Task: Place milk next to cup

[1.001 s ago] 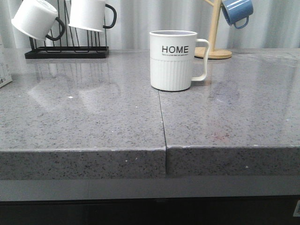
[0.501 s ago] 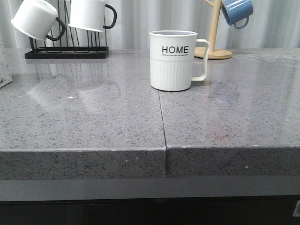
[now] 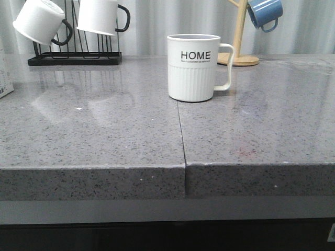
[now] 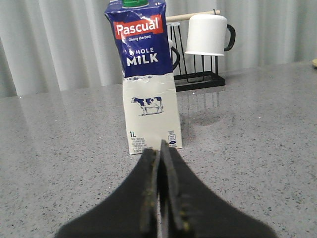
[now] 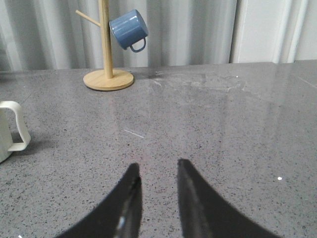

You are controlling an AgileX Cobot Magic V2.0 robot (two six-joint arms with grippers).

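Observation:
The milk [image 4: 148,99], a tall carton with a blue top and a cow picture, stands upright on the grey counter in the left wrist view. My left gripper [image 4: 159,148] is shut and empty a short way in front of the carton's base, not touching it. The cup [image 3: 191,68], a white "HOME" mug with a ribbed lower half, stands mid-counter in the front view, handle to the right. Its handle side [image 5: 3,144] shows at the edge of the right wrist view. My right gripper [image 5: 157,167] hangs open over bare counter beside it. Neither arm shows in the front view.
A black rack [image 3: 73,58] with white black-handled mugs [image 3: 99,15] stands at the back left. A wooden mug tree [image 3: 239,36] with a blue mug [image 3: 264,13] stands at the back right. A white box edge [image 3: 4,78] shows far left. A seam [image 3: 181,136] splits the counter.

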